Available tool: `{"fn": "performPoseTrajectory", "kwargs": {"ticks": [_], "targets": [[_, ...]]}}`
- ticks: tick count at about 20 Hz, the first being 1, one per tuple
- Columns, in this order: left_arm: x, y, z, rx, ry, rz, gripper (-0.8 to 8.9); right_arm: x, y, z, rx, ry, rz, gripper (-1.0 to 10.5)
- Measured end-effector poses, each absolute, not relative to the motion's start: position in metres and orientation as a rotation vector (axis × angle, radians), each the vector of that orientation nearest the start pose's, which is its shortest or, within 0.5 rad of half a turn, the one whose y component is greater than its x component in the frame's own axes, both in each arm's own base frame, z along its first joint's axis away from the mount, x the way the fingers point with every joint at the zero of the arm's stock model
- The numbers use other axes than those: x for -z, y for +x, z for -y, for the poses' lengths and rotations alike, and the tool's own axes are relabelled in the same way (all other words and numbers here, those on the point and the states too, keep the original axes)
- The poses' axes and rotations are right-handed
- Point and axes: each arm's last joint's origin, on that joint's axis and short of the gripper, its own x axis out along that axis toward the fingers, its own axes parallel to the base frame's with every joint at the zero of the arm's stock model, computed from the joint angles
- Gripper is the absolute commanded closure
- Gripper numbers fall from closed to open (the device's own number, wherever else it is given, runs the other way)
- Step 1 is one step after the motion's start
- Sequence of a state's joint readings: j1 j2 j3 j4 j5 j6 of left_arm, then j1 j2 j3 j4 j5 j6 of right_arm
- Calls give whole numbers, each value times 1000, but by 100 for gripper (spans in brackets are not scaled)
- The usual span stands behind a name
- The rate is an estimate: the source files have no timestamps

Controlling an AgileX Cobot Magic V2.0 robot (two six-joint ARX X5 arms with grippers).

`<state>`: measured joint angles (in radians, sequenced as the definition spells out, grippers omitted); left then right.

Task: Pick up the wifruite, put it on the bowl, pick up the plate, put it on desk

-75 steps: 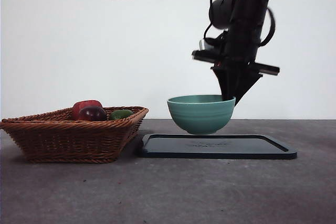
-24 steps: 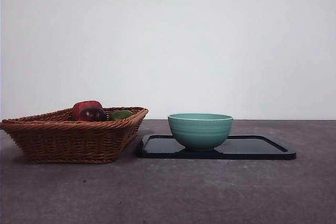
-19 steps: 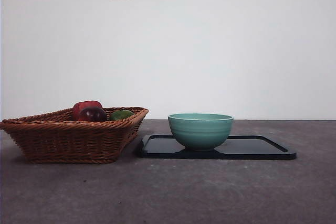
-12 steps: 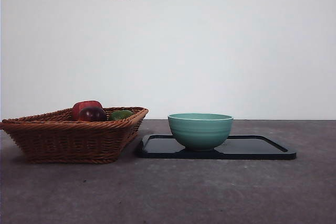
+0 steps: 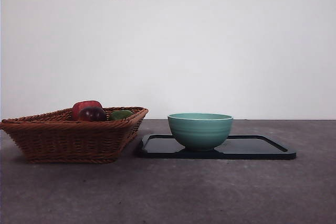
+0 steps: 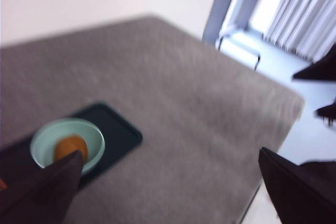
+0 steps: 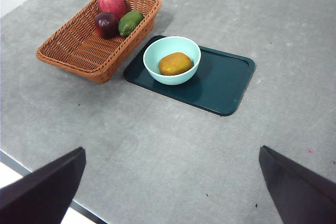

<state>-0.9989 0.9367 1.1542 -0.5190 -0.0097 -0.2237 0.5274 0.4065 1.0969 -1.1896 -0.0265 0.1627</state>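
Low front view, high wrist views, shared bowl (image 5: pixel 200 129)

My arm is gone from above the bowl (image 5: pixel 200 129). The bowl, lifted clear 3.1 s ago, now sits on the dark tray (image 5: pixel 262 150), left of centre.

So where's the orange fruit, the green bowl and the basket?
wifruite (image 7: pixel 175 63), right wrist view, middle of its skin.
bowl (image 5: pixel 200 131), front view, ribbed outer wall.
basket (image 7: pixel 73 51), right wrist view, bare woven floor.
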Motion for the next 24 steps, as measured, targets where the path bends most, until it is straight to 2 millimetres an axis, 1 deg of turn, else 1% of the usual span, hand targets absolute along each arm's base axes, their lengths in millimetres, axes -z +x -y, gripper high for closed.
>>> {"fn": "performPoseTrajectory", "kwargs": {"ticks": [2, 4, 6, 9, 11, 16, 22, 24], "targets": [[-384, 115, 180, 964, -32, -453, 203, -364, 11, -7, -500, 30, -532, 399], [-371, 127, 200, 979, -22, -495, 203, -364, 11, -7, -500, 30, -532, 399], [-357, 139, 213, 962, -1, -561, 203, -364, 11, -7, -500, 31, -532, 399], [-340, 157, 226, 924, 41, -683, 203, -364, 11, -7, -500, 32, -533, 399], [-336, 171, 235, 882, 69, -758, 203, -364, 11, -7, -499, 31, -535, 399], [-337, 218, 253, 764, 119, -922, 203, -364, 11, -7, -499, 31, -535, 399], [-322, 275, 275, 684, 235, -1096, 203, -363, 11, -7, -499, 31, -537, 399], [-316, 294, 285, 670, 271, -1127, 203, -363, 11, -7, -499, 30, -540, 399]]}}
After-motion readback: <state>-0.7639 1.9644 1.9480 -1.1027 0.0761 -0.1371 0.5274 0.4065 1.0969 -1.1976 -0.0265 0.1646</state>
